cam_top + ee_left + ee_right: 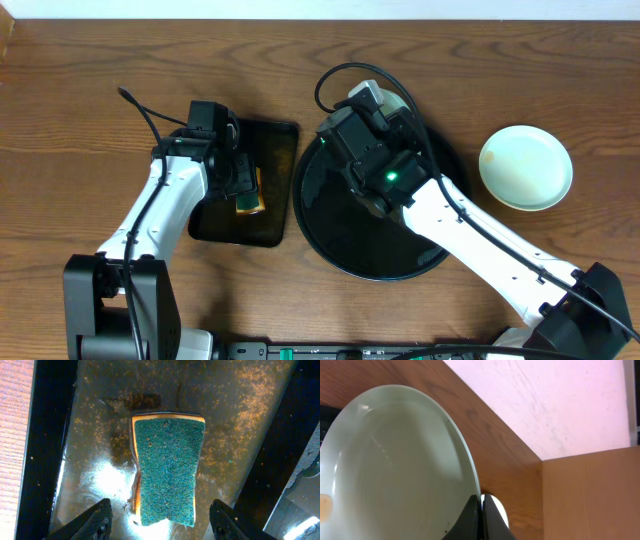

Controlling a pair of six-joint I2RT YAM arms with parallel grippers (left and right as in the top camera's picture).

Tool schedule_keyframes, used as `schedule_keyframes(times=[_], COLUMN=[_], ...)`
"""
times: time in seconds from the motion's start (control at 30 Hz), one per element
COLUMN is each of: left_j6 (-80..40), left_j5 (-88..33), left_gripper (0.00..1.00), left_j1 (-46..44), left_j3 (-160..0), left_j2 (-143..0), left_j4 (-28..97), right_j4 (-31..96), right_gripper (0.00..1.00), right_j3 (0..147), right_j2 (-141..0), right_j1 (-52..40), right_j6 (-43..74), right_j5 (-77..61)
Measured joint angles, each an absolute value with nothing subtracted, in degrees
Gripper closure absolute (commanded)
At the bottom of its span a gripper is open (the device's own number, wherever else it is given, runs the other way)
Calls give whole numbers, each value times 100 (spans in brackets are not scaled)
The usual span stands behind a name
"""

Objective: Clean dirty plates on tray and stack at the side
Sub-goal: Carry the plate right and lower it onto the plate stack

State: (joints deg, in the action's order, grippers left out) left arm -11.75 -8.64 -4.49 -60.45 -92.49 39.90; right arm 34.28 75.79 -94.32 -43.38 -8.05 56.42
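On the wooden worktop (80,80) sits the large round glossy black tray (340,230). Left of it, the left end effector (160,520) hangs wide above a green-topped sponge (167,470) in a small rectangular black tray (52,435). Right, a pale glossy plate (525,167) lies flat. Farther, the right end effector (481,510) grips a tilted mint-green plate (395,470) by its rim.

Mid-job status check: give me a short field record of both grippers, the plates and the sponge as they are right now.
left gripper: open, fingers either side of the sponge, not closed on it
sponge: green side up in the wet rectangular tray
right gripper: shut on the held plate's rim
held plate: pale green, tilted on edge
side plate: flat on the table, right of the round tray
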Motion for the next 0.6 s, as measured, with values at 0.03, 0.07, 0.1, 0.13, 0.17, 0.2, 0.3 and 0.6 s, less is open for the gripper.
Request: schedule_keyframes(times=[0.03, 0.07, 0.1, 0.13, 0.17, 0.2, 0.3, 0.6], left_j6=[-1175, -1175, -1175, -1175, -1175, -1175, -1175, -1175], left_j5=[-864, -864, -864, -864, -864, -864, -864, -864], left_gripper=[37, 37, 37, 37, 37, 37, 37, 37], left_j1=[-449, -449, -449, -449, -449, -449, -449, -449], left_j3=[-6045, -6045, -6045, -6045, -6045, -6045, -6045, -6045], left_j2=[-9249, -9249, -9249, -9249, -9249, -9249, -9249, -9249], left_j4=[3990, 3990, 3990, 3990, 3988, 3990, 3990, 3990], right_j4=[3417, 3413, 3409, 3402, 3402, 3402, 3391, 3315], right_gripper=[99, 99, 99, 99, 99, 99, 99, 99], right_j3=[7579, 7579, 7579, 7579, 7579, 7579, 7579, 7579], right_j2=[-9432, -9432, -9432, -9432, -9432, -9432, -9432, -9432], right_j1=[-4338, -4338, -4338, -4338, -4338, -4338, -4338, -4331], right_j6=[-823, -834, -845, -854, -862, -867, -871, -875], right_j5=[5671, 5695, 5714, 5730, 5739, 5749, 5760, 5771])
